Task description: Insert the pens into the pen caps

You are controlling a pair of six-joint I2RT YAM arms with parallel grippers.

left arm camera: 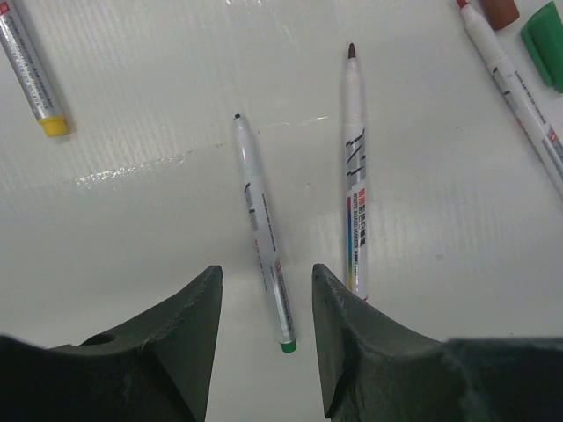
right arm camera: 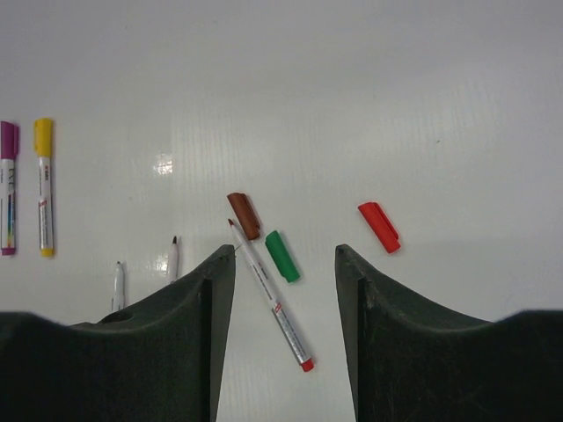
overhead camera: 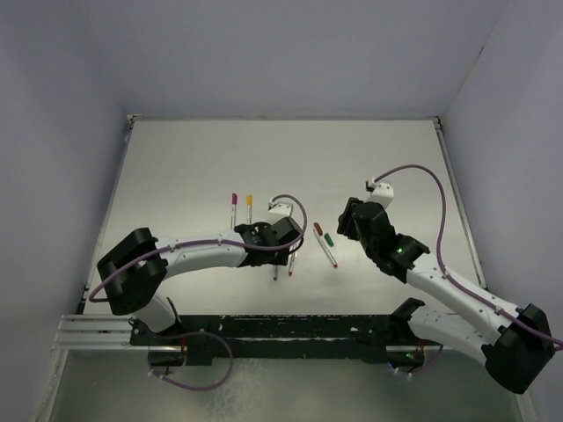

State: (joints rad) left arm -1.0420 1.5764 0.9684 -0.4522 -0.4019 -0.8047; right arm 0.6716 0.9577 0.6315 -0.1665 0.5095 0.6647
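Note:
Two silver pens lie uncapped below my left gripper [left arm camera: 266, 274], which is open: a green-ended pen [left arm camera: 262, 233] between its fingers and a brown-tipped pen [left arm camera: 354, 176] just right of them. In the top view the left gripper [overhead camera: 280, 248] hovers over both pens [overhead camera: 275, 271]. A red-ended pen [right arm camera: 269, 303] lies uncapped beside the dark red cap [right arm camera: 244, 215] and the green cap [right arm camera: 282, 256]. The red cap [right arm camera: 379, 227] lies apart to the right. My right gripper [right arm camera: 285, 255] is open and empty above them. The magenta-capped pen [right arm camera: 9, 189] and the yellow-capped pen [right arm camera: 42, 185] lie side by side.
The capped magenta pen [overhead camera: 234, 209] and yellow pen [overhead camera: 249, 207] lie left of the left wrist. The white table [overhead camera: 193, 167] has raised edges at the back and sides. The right gripper [overhead camera: 352, 224] covers the red cap in the top view.

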